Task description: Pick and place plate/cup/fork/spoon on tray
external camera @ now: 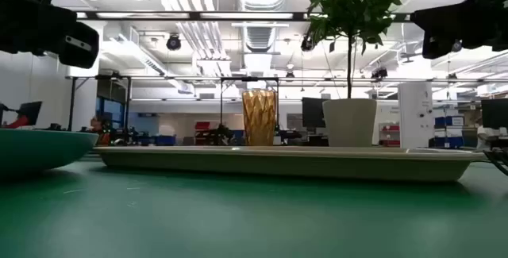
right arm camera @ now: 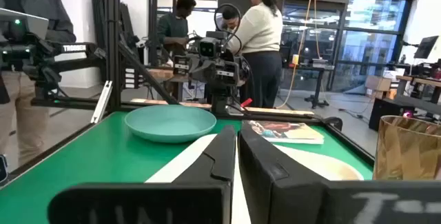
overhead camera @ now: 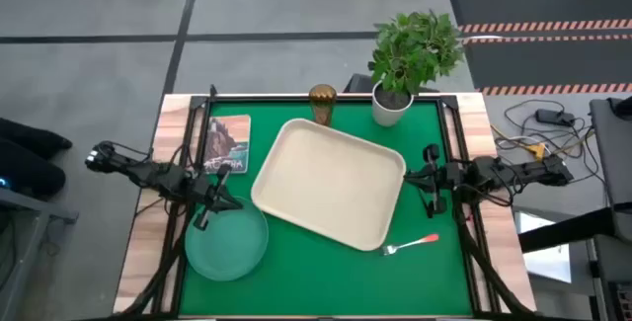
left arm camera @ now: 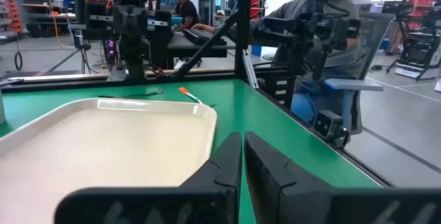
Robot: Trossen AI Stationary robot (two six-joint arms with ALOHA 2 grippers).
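The green felt-topped table (overhead camera: 326, 262) carried everything, and the large cream-beige rectangular tray (overhead camera: 329, 183) with its raised rim lay skewed at the middle, bare, apparently so that either arm could reach it. To its left sat the round teal-green plate (overhead camera: 227, 242), touching nothing on the tray and lying just under the left arm, likely the first thing meant to be lifted. A picture-covered book (overhead camera: 227, 143) lay beyond the plate, and a leafy plant in a white pot (overhead camera: 393, 104) stood at the far edge; neither seemed part of the job. The small amber-brown textured tumbler, the cup (overhead camera: 322, 104), stood upright just past the tray's far rim. The small fork with a red-pink handle (overhead camera: 412, 244) lay flat near the tray's front right corner. The slim dark spoon could not be picked out with any certainty.

The left gripper (overhead camera: 204, 217) hung over the plate's far edge, fingers pressed together and empty. The right gripper (overhead camera: 432, 200) waited beside the tray's right edge, likewise closed on nothing. Nothing had yet been placed.
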